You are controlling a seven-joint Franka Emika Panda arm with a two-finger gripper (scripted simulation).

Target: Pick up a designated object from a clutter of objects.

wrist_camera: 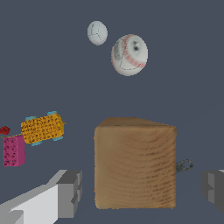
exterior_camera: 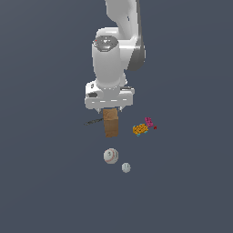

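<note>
The designated object, a tall plain brown block (exterior_camera: 111, 126) (wrist_camera: 135, 162), stands upright in the middle of the clutter of objects. My gripper (exterior_camera: 110, 109) (wrist_camera: 141, 190) hangs straight above it and is open. One grey finger (wrist_camera: 70, 192) stands on one side of the block's top and the other finger (wrist_camera: 213, 188) on the opposite side. A gap shows between each finger and the block, so they are not touching it.
A red-stitched white baseball (exterior_camera: 110, 156) (wrist_camera: 129, 54) and a smaller white ball (exterior_camera: 126, 167) (wrist_camera: 97, 33) lie beyond the block. An orange toy (exterior_camera: 140, 129) (wrist_camera: 42, 128) and a pink toy (exterior_camera: 149, 121) (wrist_camera: 14, 151) lie on the exterior view's right. A thin dark tool (exterior_camera: 93, 121) (wrist_camera: 184, 165) lies on its left.
</note>
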